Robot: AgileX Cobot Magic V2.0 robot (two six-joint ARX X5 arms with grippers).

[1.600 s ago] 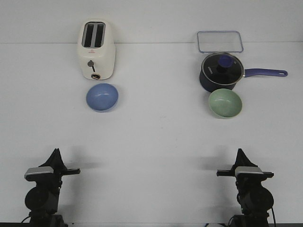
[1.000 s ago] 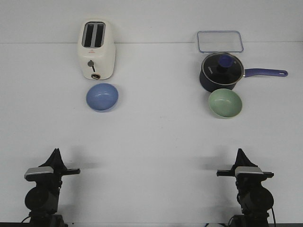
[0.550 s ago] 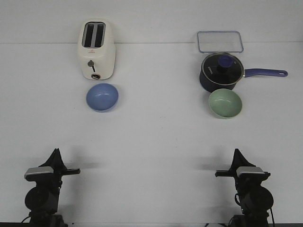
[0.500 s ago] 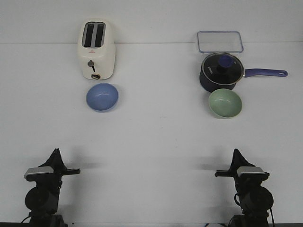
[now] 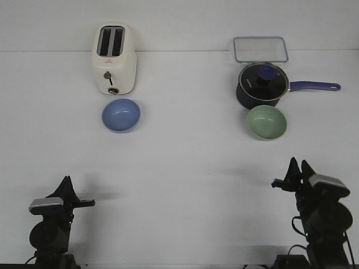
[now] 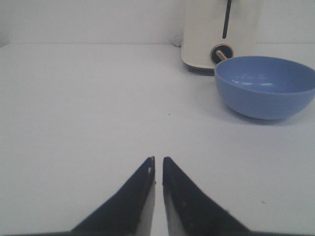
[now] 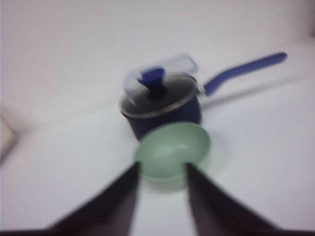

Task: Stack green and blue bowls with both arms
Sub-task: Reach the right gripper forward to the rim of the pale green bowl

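Observation:
The periwinkle blue bowl (image 5: 121,115) sits on the table just in front of the toaster, and shows in the left wrist view (image 6: 266,86). The pale green bowl (image 5: 267,123) sits in front of the navy saucepan, and shows in the right wrist view (image 7: 173,150). My left gripper (image 5: 67,181) is near the front left edge, shut and empty (image 6: 158,160), well short of the blue bowl. My right gripper (image 5: 296,166) is raised at the front right, open (image 7: 162,167), pointing at the green bowl with a gap of table between; that view is blurred.
A cream toaster (image 5: 114,58) stands at the back left. A dark navy saucepan (image 5: 262,85) with a lid and a long handle pointing right stands at the back right. A clear rectangular container lid (image 5: 261,49) lies behind it.
My right arm has risen, turned a little, and its gripper has opened. The left arm and both bowls have not moved.

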